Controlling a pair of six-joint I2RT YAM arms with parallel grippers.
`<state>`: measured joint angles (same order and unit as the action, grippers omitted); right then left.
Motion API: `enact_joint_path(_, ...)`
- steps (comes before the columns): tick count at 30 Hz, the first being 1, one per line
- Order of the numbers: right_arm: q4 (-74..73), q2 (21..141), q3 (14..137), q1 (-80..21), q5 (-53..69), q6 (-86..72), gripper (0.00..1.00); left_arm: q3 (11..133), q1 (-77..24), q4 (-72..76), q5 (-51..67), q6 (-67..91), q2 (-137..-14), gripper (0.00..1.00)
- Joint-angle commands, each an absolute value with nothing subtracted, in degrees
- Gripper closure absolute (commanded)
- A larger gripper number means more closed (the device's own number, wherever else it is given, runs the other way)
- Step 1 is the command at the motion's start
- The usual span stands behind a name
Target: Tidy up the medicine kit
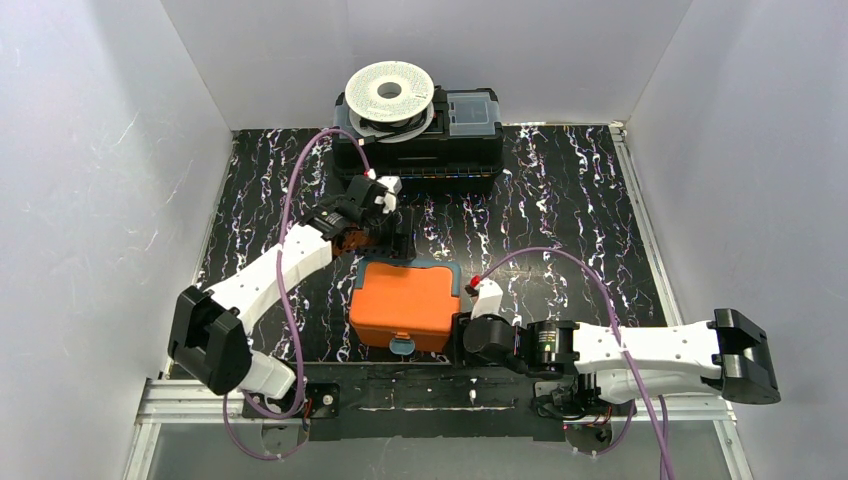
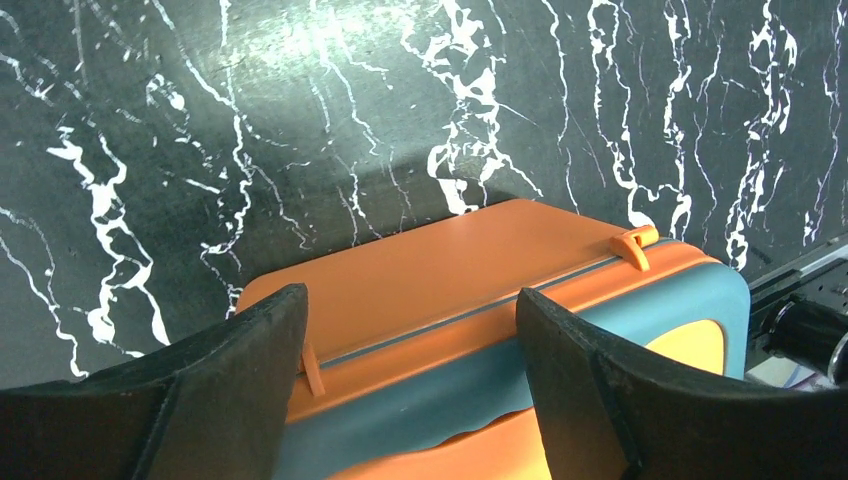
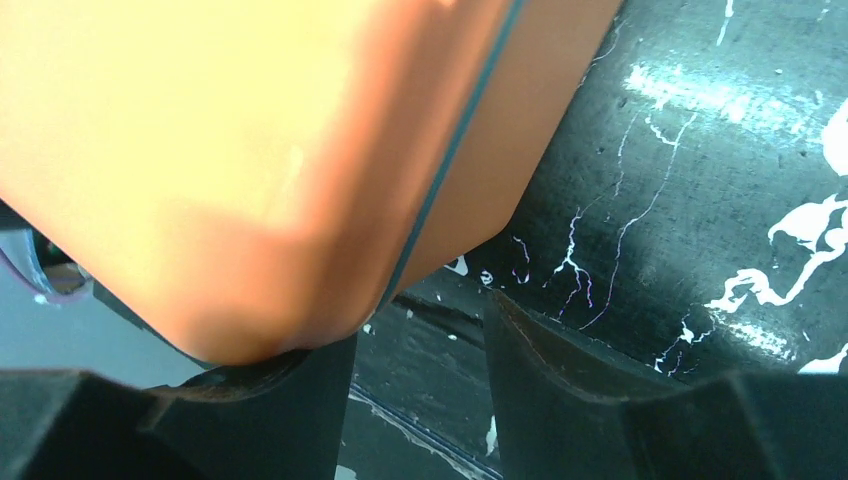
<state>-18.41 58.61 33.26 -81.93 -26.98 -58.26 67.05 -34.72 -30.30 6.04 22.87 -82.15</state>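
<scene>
- Medicine kit (image 1: 405, 305) (orange, lid shut) lies on the marbled table (image 1: 560, 200).
- Left gripper (image 2: 410, 305): fingers apart, over the kit's far edge.
- Right gripper (image 3: 415, 325): fingers apart, at the kit's right side.

Open mat (image 1: 570, 210) right of the medicine kit (image 1: 405, 300); black case (image 1: 420, 160) behind it.

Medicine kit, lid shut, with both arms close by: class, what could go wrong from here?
1. The right gripper has open jaws with nothing between; one finger meets the medicine kit at its corner, so closing might only shove or tip it.
2. The left gripper has open jaws over the hinge side, away from the latch; pulling there may drag the shut box instead of opening it.
</scene>
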Motion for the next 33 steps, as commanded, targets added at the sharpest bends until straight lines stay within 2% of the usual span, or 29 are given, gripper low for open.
enact_joint_path(1,-17.5,57.7,36.3,-82.0,-38.2,-65.7,0.42,62.9,-33.7,-34.4,7.2,23.8,-77.6,0.26)
enact_joint_path(12,-15.8,60.5,40.8,-79.0,-43.0,-65.2,0.37,59.2,-33.0,-36.6,6.6,25.7,-72.9,0.26)
enact_joint_path(23,-7.4,64.3,43.0,-68.8,-31.6,-58.8,0.37,56.4,-32.5,-39.9,4.9,27.6,-67.9,0.24)
enact_joint_path(33,-5.9,74.3,52.6,-61.9,-17.8,-49.0,0.37,52.5,-32.0,-44.9,0.8,30.2,-58.9,0.22)
